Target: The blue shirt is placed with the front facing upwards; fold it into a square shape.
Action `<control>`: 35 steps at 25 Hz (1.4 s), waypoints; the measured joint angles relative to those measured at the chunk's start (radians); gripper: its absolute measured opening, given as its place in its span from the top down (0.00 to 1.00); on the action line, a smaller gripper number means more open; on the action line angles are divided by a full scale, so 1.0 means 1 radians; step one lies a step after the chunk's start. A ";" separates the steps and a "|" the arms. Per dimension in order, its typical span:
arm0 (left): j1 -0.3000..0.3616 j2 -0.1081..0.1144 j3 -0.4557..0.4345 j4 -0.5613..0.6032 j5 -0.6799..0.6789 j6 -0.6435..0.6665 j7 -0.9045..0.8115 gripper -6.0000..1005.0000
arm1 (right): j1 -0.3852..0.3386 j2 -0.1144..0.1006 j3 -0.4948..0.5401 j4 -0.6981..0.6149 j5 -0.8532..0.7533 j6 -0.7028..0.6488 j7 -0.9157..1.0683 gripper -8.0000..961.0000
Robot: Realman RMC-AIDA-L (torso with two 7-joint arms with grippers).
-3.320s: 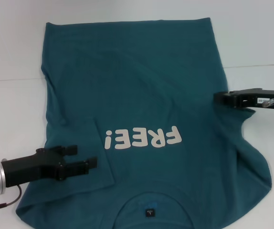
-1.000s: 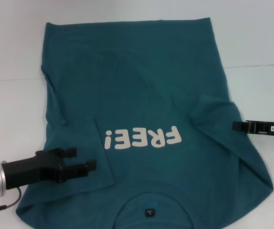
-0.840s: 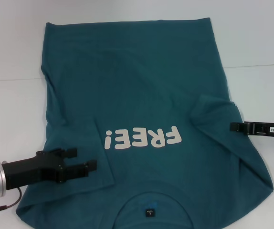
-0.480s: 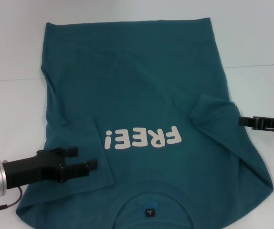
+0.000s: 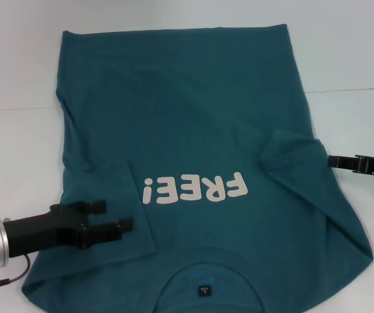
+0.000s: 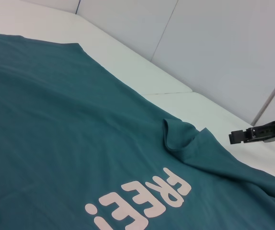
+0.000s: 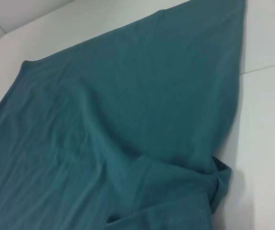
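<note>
Blue shirt (image 5: 193, 130) lying face-up on desk (image 5: 17, 65), long axis near-far, collar toward robot. Left gripper (image 5: 112, 218) hovering over sleeve, jaws spread. Right gripper (image 5: 333, 161) sitting beside shirt's edge; can't tell its jaws.

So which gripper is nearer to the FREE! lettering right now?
Left. The left gripper hovers over the blue shirt just beside the FREE! lettering; the right gripper sits off the shirt's edge over the table, farther away.
</note>
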 joint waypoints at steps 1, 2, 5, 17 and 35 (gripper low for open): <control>0.000 0.000 0.000 0.000 0.000 0.000 0.000 0.12 | 0.000 0.000 -0.002 0.001 0.000 0.003 0.003 0.70; -0.001 0.000 0.000 0.000 0.000 0.000 0.000 0.12 | 0.000 0.000 -0.003 0.003 -0.001 0.006 0.004 0.66; -0.001 0.000 0.000 0.000 0.000 0.000 0.000 0.12 | 0.003 0.000 -0.004 0.024 -0.003 0.025 0.004 0.52; -0.010 0.002 0.000 0.002 0.000 0.000 -0.004 0.12 | 0.028 0.016 -0.005 0.064 -0.010 0.082 -0.004 0.43; -0.010 0.003 0.000 0.003 0.000 -0.005 -0.002 0.12 | 0.052 0.026 -0.007 0.081 -0.012 0.079 -0.006 0.98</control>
